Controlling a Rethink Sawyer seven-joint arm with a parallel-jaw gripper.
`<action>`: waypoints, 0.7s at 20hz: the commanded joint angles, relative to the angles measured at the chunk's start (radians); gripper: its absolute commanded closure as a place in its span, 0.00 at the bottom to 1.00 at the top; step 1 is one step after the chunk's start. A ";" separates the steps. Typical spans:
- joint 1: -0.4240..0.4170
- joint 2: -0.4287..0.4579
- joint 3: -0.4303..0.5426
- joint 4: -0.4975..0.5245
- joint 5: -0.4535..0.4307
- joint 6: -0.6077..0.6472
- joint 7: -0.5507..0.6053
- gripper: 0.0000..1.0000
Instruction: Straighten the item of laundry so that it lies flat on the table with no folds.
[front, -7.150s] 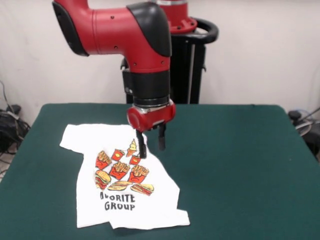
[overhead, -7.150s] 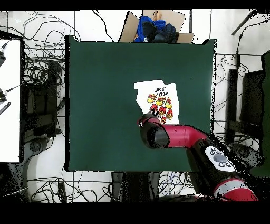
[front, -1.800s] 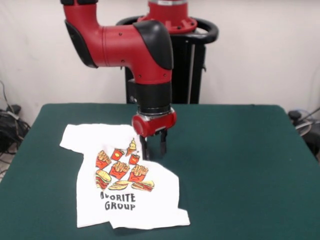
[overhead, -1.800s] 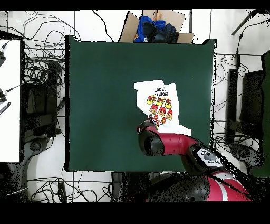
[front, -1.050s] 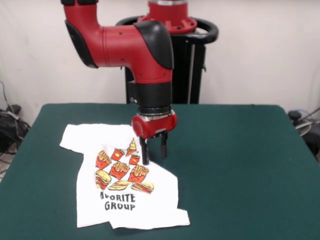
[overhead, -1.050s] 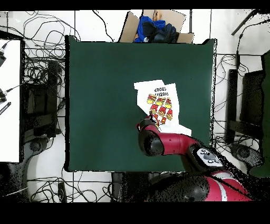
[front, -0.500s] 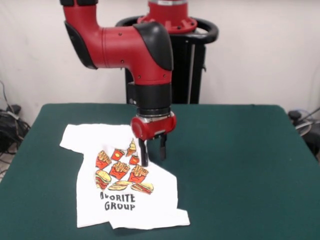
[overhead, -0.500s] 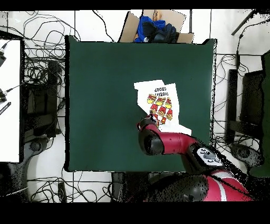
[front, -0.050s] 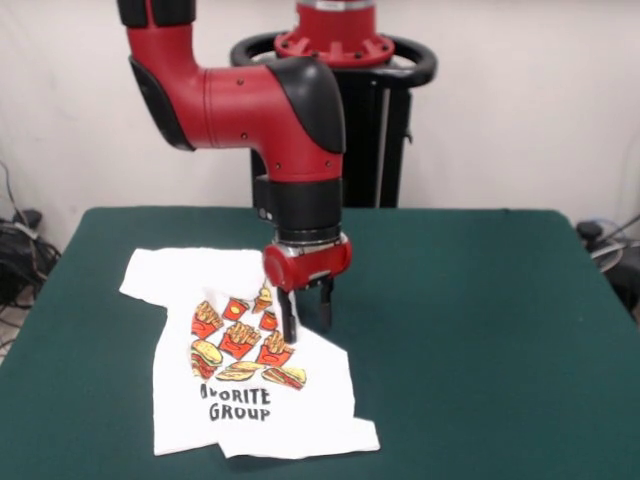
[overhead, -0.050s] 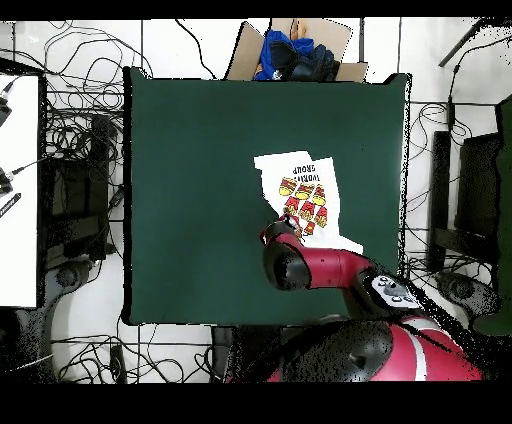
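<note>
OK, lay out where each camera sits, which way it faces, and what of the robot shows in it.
Front view: sits across the table, raised and tilted down, facing the robot; shows the pedestal, the red arm coming down, and the open tool at the T-shirt's edge.
Overhead view: sits above, looking straight down, robot base at the bottom; shows the arm from above, reaching to the T-shirt; the tool is hidden under it.
Shared: both show the green table, the printed T-shirt and the arm, turned half round against each other.

the table (front, -0.050s: 480, 330) is carrying one item: the item of laundry (front, -0.050s: 250, 400), lying in the lower left of the front view, rumpled, with a folded edge showing along its right side.
</note>
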 joint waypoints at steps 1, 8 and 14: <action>-0.007 0.064 0.025 -0.117 0.011 0.111 0.147 0.00; -0.010 0.078 0.022 -0.127 0.008 0.117 0.140 0.00; -0.020 0.093 0.040 -0.142 0.003 0.152 0.118 0.00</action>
